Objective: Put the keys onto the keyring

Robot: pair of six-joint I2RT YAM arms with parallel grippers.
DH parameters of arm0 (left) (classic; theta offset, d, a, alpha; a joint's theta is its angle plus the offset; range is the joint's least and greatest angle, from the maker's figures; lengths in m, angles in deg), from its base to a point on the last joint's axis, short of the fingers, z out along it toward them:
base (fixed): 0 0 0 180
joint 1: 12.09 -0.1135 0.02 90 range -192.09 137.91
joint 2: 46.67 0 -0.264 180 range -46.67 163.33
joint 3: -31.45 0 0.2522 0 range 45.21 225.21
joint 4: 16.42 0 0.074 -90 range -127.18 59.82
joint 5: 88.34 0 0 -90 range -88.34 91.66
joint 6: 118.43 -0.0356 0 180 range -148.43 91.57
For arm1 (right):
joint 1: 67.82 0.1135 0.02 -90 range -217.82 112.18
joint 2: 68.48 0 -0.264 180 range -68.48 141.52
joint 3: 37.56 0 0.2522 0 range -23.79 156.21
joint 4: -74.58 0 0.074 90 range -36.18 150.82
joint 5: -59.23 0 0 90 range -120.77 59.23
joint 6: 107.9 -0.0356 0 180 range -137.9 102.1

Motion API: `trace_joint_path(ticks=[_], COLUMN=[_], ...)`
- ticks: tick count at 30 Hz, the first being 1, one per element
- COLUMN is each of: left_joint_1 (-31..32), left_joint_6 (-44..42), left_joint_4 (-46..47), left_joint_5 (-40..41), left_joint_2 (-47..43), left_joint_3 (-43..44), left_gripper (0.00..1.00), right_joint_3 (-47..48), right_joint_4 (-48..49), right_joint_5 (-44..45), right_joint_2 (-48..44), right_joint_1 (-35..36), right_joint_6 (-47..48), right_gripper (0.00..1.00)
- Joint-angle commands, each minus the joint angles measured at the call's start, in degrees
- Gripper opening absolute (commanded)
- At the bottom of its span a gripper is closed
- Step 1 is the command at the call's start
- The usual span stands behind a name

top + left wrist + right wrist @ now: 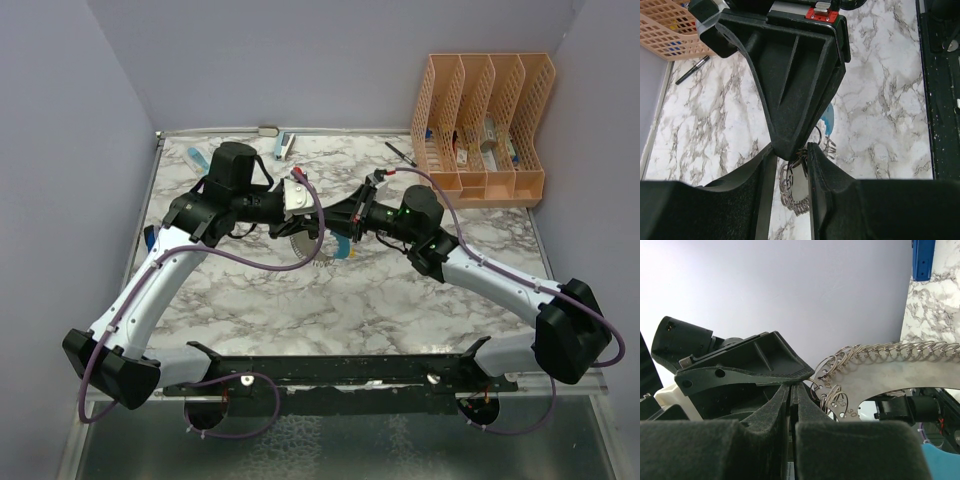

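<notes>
The keyring (303, 243) is a gray metal loop edged with several split rings, with a light-blue section (340, 248). It hangs above the middle of the table where both arms meet. My right gripper (791, 386) is shut, and the keyring (880, 372) runs in behind its right finger. In the left wrist view my left gripper (790, 150) straddles the right gripper's tip and the keyring's end (792, 192). Its jaws stand a narrow gap apart, and a small dark piece (803, 161) lies against the right finger. I cannot make out a yellow key.
An orange file organizer (480, 125) stands at the back right with a black pen (398, 152) beside it. A blue-handled tool (283, 147) lies by the back wall. A black rail (340, 375) runs along the near edge between the arm bases.
</notes>
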Motion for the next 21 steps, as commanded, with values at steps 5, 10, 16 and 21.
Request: trace_joint_path(ticks=[5,10,16,21], left_joint_1=[0.2,0.2,0.2,0.2], left_joint_6=[0.8,1.2,0.5,1.2], left_joint_4=[-2.5,-5.0,-13.1,-14.8], left_joint_5=[-4.9,-8.0,-11.2,-11.7], left_joint_2=[0.9,1.6,4.4,4.7], left_joint_3=[1.0,2.3,6.7,7.9], left_gripper=[0.23,0.21,0.18,0.17], right_joint_3=[1.6,3.8,6.0,8.7], right_joint_4=[8.4,12.1,12.4,5.3], right_joint_5=[-5.8,-13.1,-17.7,-19.1], right_joint_2=[2.5,6.4,7.8,6.4], right_joint_1=[0.2,0.1,0.1,0.1], right_joint_6=[4.3,7.0,12.2,20.6], right_gripper=[0.15,0.18,0.15,0.15])
